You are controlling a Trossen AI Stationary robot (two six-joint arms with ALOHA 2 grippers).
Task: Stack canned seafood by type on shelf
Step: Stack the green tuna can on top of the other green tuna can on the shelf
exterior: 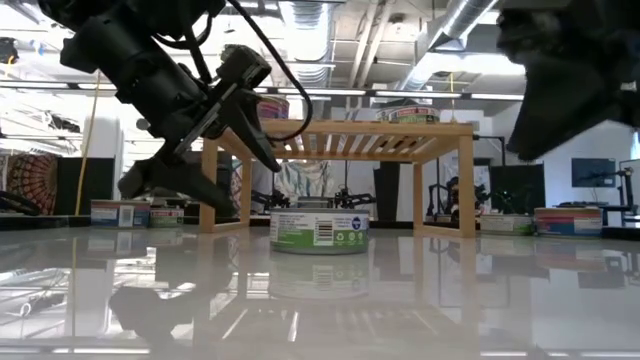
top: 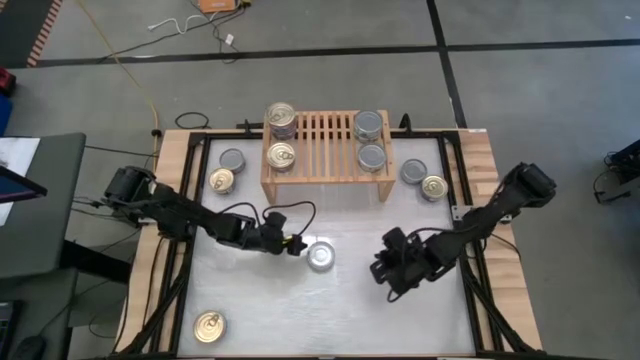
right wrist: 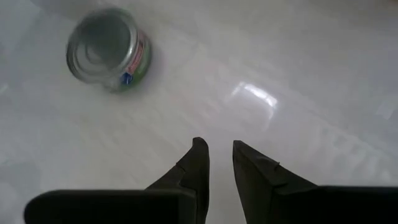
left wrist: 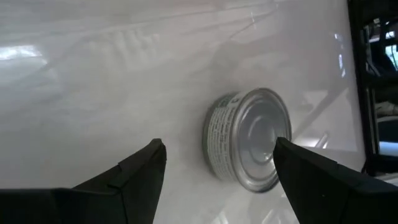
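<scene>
A silver-topped can (top: 321,256) with a green label sits upright near the middle of the white surface (top: 300,310) in the high view, apart from the other cans. The left gripper (top: 297,246) is just beside it on the left, its two dark fingers (left wrist: 140,171) spread wide with nothing between them; in the left wrist view the can (left wrist: 249,140) lies ahead of the fingers, nearer to one of them, and is not gripped. In the low view this gripper (exterior: 255,135) hangs tilted above and to the left of the can (exterior: 320,230).

The right gripper (top: 383,268) hovers right of centre, well apart from the can. Its fingers (right wrist: 193,168) stand close together with only a narrow gap, holding nothing; the same can (right wrist: 109,48) shows in the upper left of the right wrist view.

The wooden shelf (top: 326,160) stands at the upper middle of the high view. On its left end are two gold-topped cans (top: 281,118); the rear one looks taller, perhaps a stack. On its right end are two silver-topped cans (top: 371,155). On the surface left of the shelf lie a silver can (top: 232,160) and a gold can (top: 222,181); right of it lie a silver can (top: 414,171) and a gold can (top: 434,187). One more gold can (top: 209,327) sits alone at the lower left.
</scene>
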